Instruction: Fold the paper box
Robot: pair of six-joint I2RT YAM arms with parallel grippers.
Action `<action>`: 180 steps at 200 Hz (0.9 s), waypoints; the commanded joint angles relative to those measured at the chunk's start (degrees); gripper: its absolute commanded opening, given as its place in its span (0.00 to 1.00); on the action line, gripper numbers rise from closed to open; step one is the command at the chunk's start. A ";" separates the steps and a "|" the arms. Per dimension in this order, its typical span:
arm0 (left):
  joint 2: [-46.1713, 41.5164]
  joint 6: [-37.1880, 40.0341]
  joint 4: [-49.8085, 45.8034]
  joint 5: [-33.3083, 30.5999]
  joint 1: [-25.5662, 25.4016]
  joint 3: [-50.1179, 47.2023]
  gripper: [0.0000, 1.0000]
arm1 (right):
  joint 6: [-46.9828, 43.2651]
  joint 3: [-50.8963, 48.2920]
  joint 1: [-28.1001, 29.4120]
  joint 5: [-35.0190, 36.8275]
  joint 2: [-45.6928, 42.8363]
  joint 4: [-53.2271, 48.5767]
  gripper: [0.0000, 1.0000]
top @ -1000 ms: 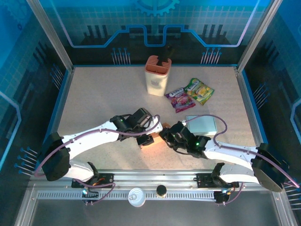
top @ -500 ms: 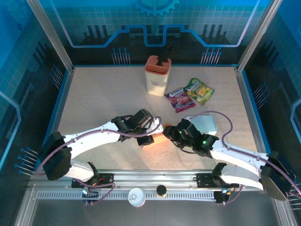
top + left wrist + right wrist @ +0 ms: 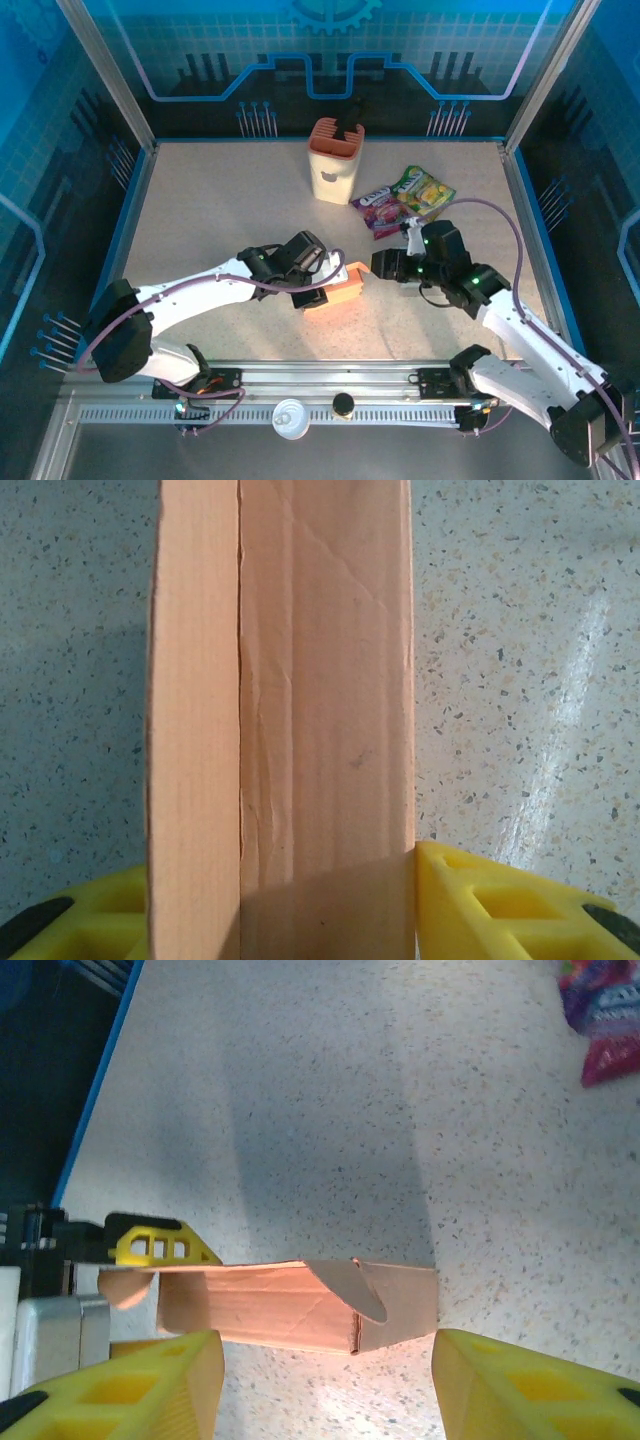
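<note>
My left jaws clamp the box (image 3: 300, 730) between them; my right jaws stand half open, empty, box just ahead.

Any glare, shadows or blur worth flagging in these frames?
Left wrist: a glare streak runs down the table right of the paper box, whose lower part is shadowed. Right wrist: a broad shadow crosses the table above the paper box, no blur. Top external: blue-tinted walls, unevenly lit table.

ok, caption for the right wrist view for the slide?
Right claw open, short of the orange paper box that the left claw grips at one end on the speckled table.
</note>
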 commanded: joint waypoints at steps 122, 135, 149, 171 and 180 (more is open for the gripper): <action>0.89 2.50 -0.46 2.43 1.29 0.34 0.48 | -15.83 7.99 3.87 2.51 16.70 -3.74 0.57; 0.93 2.48 -0.38 2.54 1.35 0.28 0.48 | -15.98 7.98 3.92 2.35 17.11 -3.81 0.55; 1.08 2.53 -0.48 2.55 1.35 0.43 0.48 | -15.99 9.66 3.99 2.53 17.25 -3.83 0.52; 1.12 2.58 -0.65 2.51 1.33 0.67 0.47 | -16.26 10.16 4.44 3.02 17.80 -3.75 0.44; 1.17 2.58 -0.64 2.49 1.36 0.64 0.47 | -16.41 10.44 4.64 3.21 18.10 -3.78 0.41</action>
